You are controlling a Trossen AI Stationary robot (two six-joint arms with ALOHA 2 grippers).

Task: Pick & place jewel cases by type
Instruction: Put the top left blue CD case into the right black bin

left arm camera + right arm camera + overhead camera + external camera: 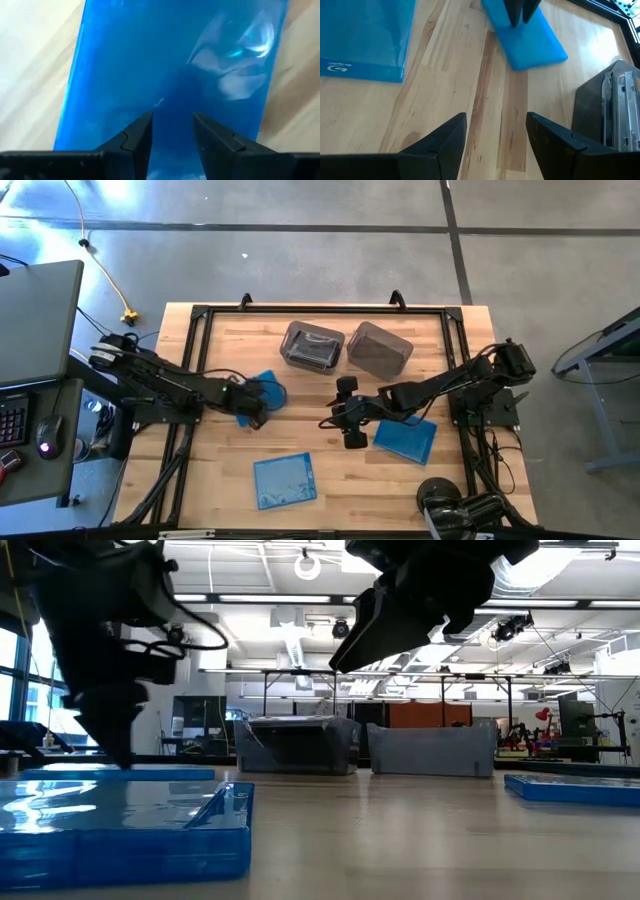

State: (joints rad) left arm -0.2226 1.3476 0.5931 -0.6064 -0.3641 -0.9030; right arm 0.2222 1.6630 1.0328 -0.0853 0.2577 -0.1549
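Three blue jewel cases lie flat on the wooden table: one at the left [268,392], one near the front edge [285,480], one at the right [405,438]. My left gripper [252,412] points steeply down over the left case [165,60], its fingers a little apart with only the case's top showing between them. The right wrist view shows that gripper [520,12] at the case's [532,45] near part. My right gripper [342,416] hangs open over bare wood in the middle, nothing between its fingers [496,130]. My left gripper comes at the left blue case from above, its fingertips [142,130] close over the case's top face [172,100]. Whether they touch it, I cannot tell. The case lies flat on the table.
Two translucent grey bins [312,345] [378,348] stand side by side at the far middle; the left one holds dark flat things [615,100]. A black frame [320,308] runs along the table's edges. Bare wood lies between the cases.
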